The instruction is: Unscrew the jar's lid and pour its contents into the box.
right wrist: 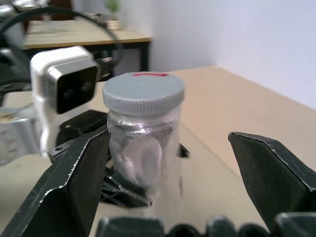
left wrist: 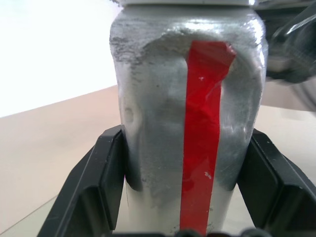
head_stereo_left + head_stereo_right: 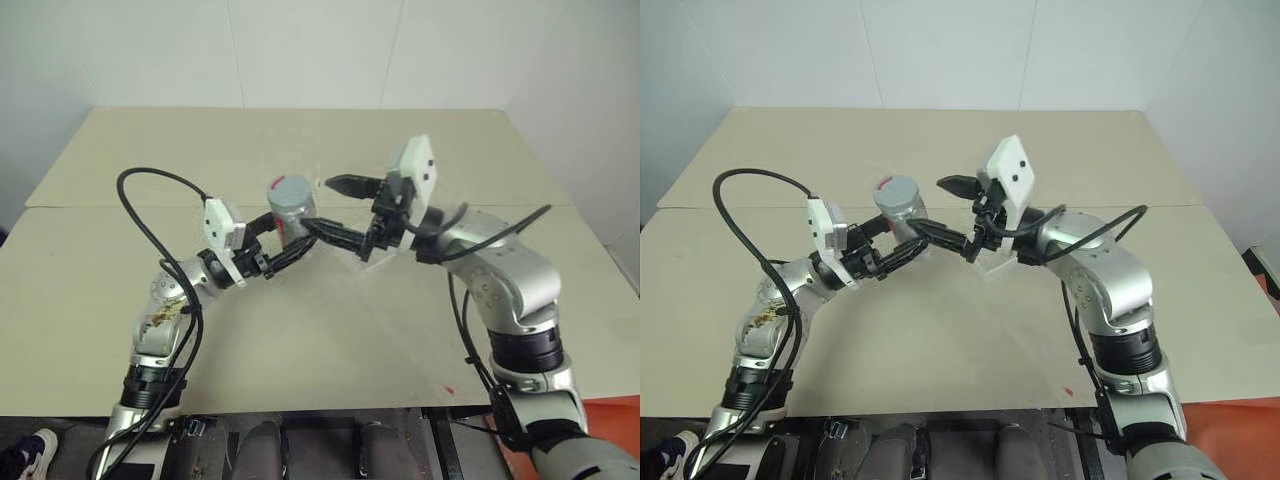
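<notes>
- The jar (image 3: 290, 212) sits just left of centre in the left eye view, lifted clear of the beige table (image 3: 300, 330), upright or nearly so.
- The left gripper (image 3: 285, 243) is clamped on the jar's lower body; in the left wrist view one black finger (image 2: 106, 173) presses each side of the clear wall, with the red stripe (image 2: 202, 133) facing the camera.
- The right gripper (image 3: 335, 210) is spread wide and carries nothing. In the right wrist view its fingers (image 1: 74, 182) stand on either side of the jar, apart from it, roughly level with the body rather than the cap.
- The grey lid (image 1: 143, 93) is still on, its ribbed edge showing plainly.
- Handling, as a judgement: the jar looks small, light and stiff, with a smooth wall that could turn inside the left grip once torque is applied. The ribbed rim is the surest place for the right gripper to take hold.
- A whitish film coats the inside of the wall; the contents cannot be identified.
- The box (image 3: 385, 258) is only faintly readable as a clear shape beneath the right gripper, right of centre.
</notes>
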{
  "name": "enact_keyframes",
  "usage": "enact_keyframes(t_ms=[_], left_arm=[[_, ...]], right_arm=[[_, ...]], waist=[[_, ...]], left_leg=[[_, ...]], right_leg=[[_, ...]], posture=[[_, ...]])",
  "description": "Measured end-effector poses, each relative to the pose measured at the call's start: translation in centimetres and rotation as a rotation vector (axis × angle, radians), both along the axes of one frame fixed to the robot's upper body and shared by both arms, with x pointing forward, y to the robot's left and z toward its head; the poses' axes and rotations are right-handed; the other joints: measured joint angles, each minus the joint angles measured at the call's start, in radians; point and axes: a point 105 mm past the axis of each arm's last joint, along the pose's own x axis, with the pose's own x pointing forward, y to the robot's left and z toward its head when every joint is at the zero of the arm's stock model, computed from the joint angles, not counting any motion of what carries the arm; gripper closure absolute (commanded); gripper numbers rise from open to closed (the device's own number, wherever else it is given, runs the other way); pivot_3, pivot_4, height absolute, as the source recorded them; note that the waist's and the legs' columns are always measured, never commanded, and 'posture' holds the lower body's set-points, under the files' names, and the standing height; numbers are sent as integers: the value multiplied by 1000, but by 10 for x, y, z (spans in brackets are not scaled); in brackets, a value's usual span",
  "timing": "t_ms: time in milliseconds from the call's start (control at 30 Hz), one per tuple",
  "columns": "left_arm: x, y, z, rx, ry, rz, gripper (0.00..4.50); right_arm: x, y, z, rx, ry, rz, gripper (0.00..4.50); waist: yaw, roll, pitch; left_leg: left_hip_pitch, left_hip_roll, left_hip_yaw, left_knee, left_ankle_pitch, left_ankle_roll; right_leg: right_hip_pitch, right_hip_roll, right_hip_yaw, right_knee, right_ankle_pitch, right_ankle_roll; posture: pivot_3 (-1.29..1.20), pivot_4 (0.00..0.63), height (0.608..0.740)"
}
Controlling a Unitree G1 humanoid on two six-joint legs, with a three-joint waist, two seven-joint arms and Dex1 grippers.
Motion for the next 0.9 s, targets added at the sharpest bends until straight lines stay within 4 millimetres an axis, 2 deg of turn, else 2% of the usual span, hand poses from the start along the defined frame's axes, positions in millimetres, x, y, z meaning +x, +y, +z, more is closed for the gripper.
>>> enact_keyframes(t_ms=[167,267,400,567,667,900], left_arm=[[20,-9,-11,-2,27,251,1643],[25,-12,-16,9,35,325,1643],[27,-13,-17,13,37,351,1643],[27,-18,-19,25,39,350,1643],[25,-24,-19,28,43,337,1643],[21,-24,-17,31,34,335,1643]], right_arm=[[4,-4,3,46,-11,-151,68],[4,-1,10,97,-20,-216,68],[6,5,9,116,-14,-284,68],[10,23,1,76,-9,-308,68],[16,32,2,69,-14,-334,68],[25,39,1,58,-10,-381,68]], waist=[[7,0,0],[6,0,0],[6,0,0],[4,0,0],[2,0,0],[0,0,0]], left_leg=[[0,0,0,0,0,0],[0,0,0,0,0,0],[0,0,1,0,0,0],[0,0,1,0,0,0],[0,0,1,0,0,0],[0,0,0,0,0,0]], right_leg=[[0,0,0,0,0,0],[0,0,0,0,0,0],[0,0,0,0,0,0],[0,0,0,0,0,0],[0,0,0,0,0,0],[0,0,0,0,0,0]], posture=[[0,150,740],[0,150,740],[0,150,740],[0,150,740],[0,150,740],[0,150,740]])
